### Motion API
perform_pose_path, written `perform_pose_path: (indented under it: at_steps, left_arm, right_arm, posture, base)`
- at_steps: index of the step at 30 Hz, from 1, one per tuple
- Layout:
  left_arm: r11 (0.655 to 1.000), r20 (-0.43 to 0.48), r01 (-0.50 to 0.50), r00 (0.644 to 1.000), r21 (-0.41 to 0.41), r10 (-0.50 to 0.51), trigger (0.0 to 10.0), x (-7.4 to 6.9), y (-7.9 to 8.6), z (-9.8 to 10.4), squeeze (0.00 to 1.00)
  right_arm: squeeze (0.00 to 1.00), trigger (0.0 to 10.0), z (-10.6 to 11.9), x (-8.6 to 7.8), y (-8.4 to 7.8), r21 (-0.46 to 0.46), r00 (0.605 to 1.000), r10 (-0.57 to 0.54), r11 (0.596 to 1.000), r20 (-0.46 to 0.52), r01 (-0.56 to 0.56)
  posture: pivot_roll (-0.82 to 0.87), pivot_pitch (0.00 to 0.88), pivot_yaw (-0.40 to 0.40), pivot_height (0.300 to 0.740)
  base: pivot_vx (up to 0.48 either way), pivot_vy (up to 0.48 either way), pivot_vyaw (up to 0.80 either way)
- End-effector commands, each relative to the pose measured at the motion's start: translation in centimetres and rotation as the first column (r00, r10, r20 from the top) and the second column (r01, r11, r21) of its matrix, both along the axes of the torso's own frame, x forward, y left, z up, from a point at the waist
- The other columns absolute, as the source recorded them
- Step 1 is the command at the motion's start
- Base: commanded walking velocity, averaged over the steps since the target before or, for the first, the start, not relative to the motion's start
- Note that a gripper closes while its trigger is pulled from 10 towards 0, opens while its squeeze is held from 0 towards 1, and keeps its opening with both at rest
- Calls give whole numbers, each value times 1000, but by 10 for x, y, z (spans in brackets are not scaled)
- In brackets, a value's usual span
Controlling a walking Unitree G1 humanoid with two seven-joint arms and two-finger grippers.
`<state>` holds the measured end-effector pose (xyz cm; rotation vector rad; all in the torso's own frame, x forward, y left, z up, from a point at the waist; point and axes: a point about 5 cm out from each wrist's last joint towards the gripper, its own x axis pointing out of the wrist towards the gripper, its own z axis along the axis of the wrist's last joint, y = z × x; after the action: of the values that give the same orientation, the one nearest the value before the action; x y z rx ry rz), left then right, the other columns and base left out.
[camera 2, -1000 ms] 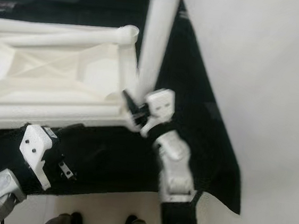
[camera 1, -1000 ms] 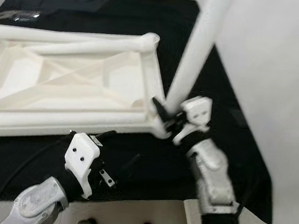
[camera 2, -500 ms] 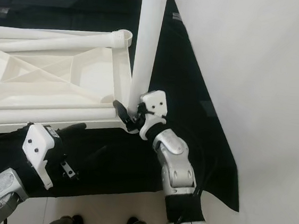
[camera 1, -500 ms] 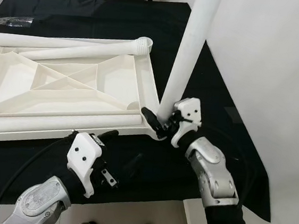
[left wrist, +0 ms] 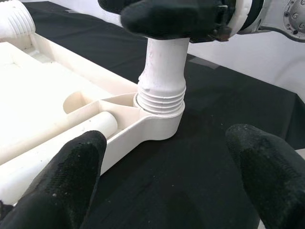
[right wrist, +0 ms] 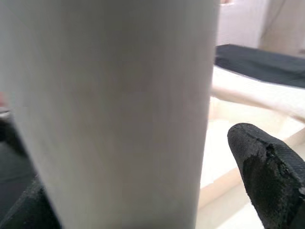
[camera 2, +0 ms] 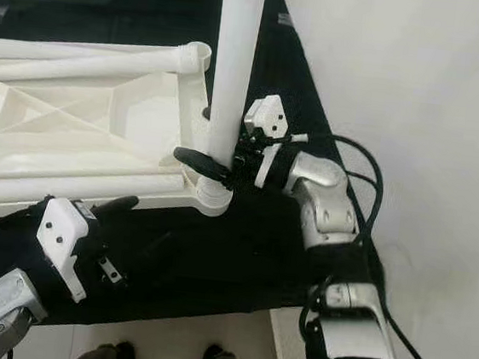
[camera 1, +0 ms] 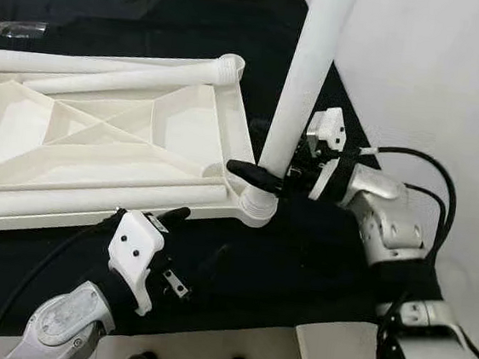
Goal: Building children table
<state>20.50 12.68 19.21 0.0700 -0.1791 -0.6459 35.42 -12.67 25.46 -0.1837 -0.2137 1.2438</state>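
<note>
Nearest to you, your left gripper (camera 1: 169, 223) hovers over the black cloth (camera 1: 299, 263) just short of the tabletop's (camera 1: 99, 130) near corner socket (camera 1: 256, 209); its two black fingers (left wrist: 66, 176) are spread wide with nothing between them, and its wrist view looks straight at that socket from the front.

The white plastic tabletop lies upside down on the cloth, ribbed underside up. The corner socket is the place to steer by. A white table leg (camera 1: 306, 75) stands upright in it, its threaded collar (left wrist: 162, 98) sitting at the socket's rim; you cannot tell from these pictures how far the thread has gone in.

Your right gripper (camera 1: 267, 176) reaches in from the right of the socket and is open around the leg just above the collar, one black finger (camera 1: 253, 172) stretched across the leg's front. In its own wrist view the leg (right wrist: 114, 114) looms close against one fingertip (right wrist: 267, 167).

Left of the socket, along the tabletop's near edge, a loose leg (camera 1: 92, 198) lies flat inside the frame. Beyond the socket, at the far corner on the same side, another leg's threaded end (camera 1: 231, 64) rests by the rim, that leg lying along the far edge.

Farther still, a clear plastic bag (camera 1: 14, 28) lies on the cloth well away from the socket, to its far left
</note>
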Motion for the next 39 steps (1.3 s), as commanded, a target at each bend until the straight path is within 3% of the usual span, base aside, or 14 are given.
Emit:
perform_pose_path:
  at_steps: [1,3,18,21,22,23,25,26,28,29,36,37,38,39]
  left_arm:
    - [1000,-15,4,1000,13,-4,10000,-3,0,-2,0]
    - [1000,-17,3,1000,16,-3,10000,-4,0,-3,0]
    - [1000,-23,7,1000,26,-7,10000,-6,2,-3,0]
    - [1000,-24,9,1000,25,-9,10000,-7,2,-3,0]
    - [1000,-24,8,1000,25,-8,10000,-7,3,-3,0]
    - [1000,-24,8,1000,25,-8,10000,-7,3,-3,0]
    - [1000,-23,7,1000,28,-6,10000,-8,6,-2,0]
    - [1000,-24,8,1000,27,-8,10000,-7,7,-1,0]
    - [1000,-25,10,1000,26,-9,10000,-7,7,-1,0]
    - [1000,-30,19,999,21,-18,10000,-7,7,-1,0]
    - [999,-40,34,999,30,-32,10000,-6,6,-3,0]
    - [999,-34,21,999,31,-20,10000,-4,7,-3,0]
    - [999,-32,12,999,32,-11,10000,-4,9,-3,0]
    - [999,-32,12,999,32,-11,10000,-4,9,-3,0]
  right_arm:
    - [0,9176,6,3,-3,14,999,49,999,-9,-49]
    - [0,0,13,8,-6,35,997,76,997,-26,-75]
    - [0,0,1,7,-30,6,982,167,986,-93,-167]
    - [0,0,-18,5,-38,-7,993,53,999,-103,-54]
    - [0,0,-43,4,-33,-30,977,-151,989,-149,148]
    - [0,0,-43,4,-33,-30,977,-151,989,-149,148]
    - [0,0,-81,-3,-25,-88,793,-592,806,-147,585]
    - [0,0,-101,-23,-12,-107,710,-675,736,-200,669]
    - [0,0,-109,-38,-3,-114,673,-698,710,-244,694]
    - [0,0,-110,-48,13,-110,720,-648,757,-247,644]
    - [0,0,-103,-44,24,-97,744,-637,769,-204,632]
    - [0,9725,-93,-33,34,-61,756,-622,779,-204,624]
    - [502,10000,-87,-29,41,-27,786,-582,807,-210,590]
    - [502,10000,-87,-29,41,-27,786,-582,807,-210,590]
  posture:
    - [109,243,-86,740]
    - [118,244,-85,740]
    - [112,240,-80,740]
    - [106,241,-80,740]
    - [106,245,-86,740]
    - [106,245,-86,740]
    - [109,251,-79,740]
    - [103,266,-43,740]
    - [103,266,-43,740]
    - [95,261,-37,740]
    - [86,256,-36,740]
    - [99,255,-50,740]
    - [100,253,-46,740]
    - [100,253,-46,740]
  base:
    - [0,0,0]
    - [0,0,0]
    - [0,0,0]
    - [0,0,0]
    - [0,0,0]
    - [0,0,0]
    - [0,0,0]
    - [0,0,0]
    - [0,0,0]
    - [0,0,0]
    - [0,0,0]
    - [0,0,0]
    - [0,0,0]
    - [0,0,0]
